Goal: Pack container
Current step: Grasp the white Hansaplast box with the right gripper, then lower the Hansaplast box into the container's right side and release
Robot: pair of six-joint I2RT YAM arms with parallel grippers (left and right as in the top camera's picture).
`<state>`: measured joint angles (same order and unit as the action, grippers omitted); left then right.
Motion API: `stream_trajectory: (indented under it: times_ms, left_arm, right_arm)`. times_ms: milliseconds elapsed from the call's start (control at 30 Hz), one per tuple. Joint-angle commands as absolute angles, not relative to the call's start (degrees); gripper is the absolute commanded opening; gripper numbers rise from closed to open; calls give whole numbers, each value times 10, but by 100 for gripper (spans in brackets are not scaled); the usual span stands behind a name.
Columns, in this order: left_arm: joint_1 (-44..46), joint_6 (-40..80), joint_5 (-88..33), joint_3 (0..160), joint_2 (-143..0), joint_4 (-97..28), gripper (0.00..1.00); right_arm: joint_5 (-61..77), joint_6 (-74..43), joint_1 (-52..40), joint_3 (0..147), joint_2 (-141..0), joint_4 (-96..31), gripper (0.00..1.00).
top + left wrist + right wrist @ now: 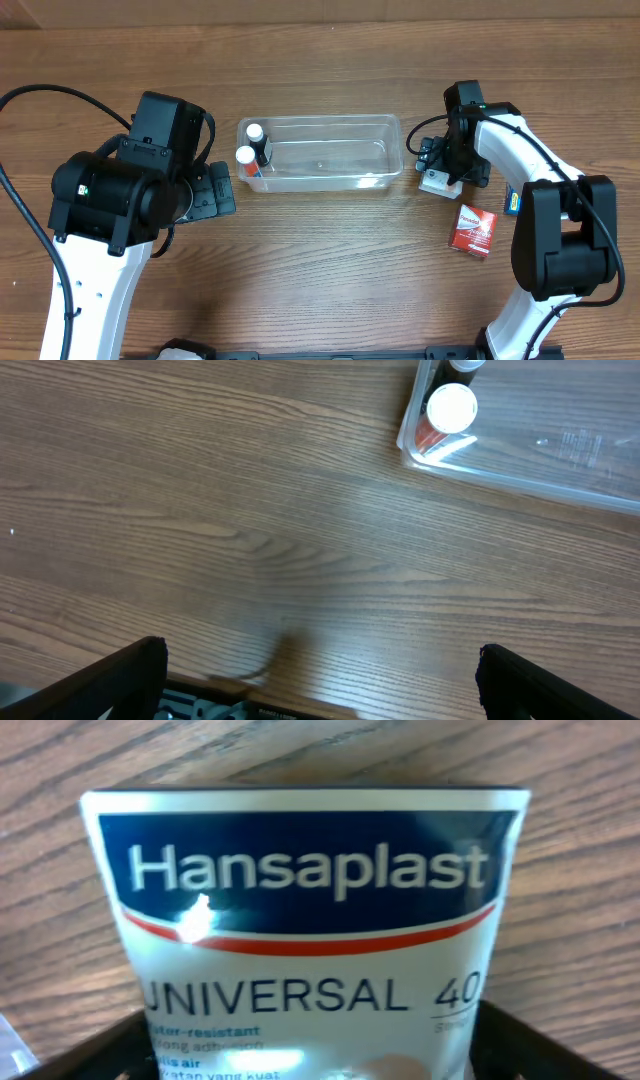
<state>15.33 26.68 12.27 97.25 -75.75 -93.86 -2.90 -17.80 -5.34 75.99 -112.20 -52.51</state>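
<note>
The clear plastic container [330, 165] lies at the table's middle, with two white-capped bottles [250, 145] standing in its left end. Its left corner and a bottle [452, 407] show at the top right of the left wrist view. My right gripper [447, 165] is just right of the container, starting to close on a white Hansaplast plaster box [310, 920] that fills the right wrist view; the box also shows in the overhead view [436, 182]. My left gripper [320, 680] is open and empty over bare wood, left of the container [540, 450].
A red box [472, 229] lies on the table right of centre, below my right gripper. A small blue and yellow item [512, 200] lies beside the right arm. The tabletop is brown wood.
</note>
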Motion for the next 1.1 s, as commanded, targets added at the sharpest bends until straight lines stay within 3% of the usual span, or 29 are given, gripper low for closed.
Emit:
stream_trajectory:
  times_ms: [0, 133, 500, 733, 900, 1067]
  left_arm:
    - [150, 275, 130, 967, -754, -938, 100]
    - [150, 275, 130, 967, -754, -938, 100]
    - [150, 275, 125, 967, -754, -938, 100]
    - [150, 274, 125, 967, -754, -938, 100]
    - [150, 274, 125, 967, -754, -938, 100]
    - [150, 274, 125, 967, -754, -938, 100]
  right_arm:
    - [-27, -179, -55, 757, -1123, -523, 77]
    - [-27, -179, -55, 757, -1123, -525, 70]
    - [-27, -179, -63, 886, -1030, -663, 71]
    - [-25, -124, -170, 951, -923, -674, 72]
    - [-25, -125, -246, 942, -952, -660, 72]
    - [-25, -140, -258, 942, -1021, -630, 72]
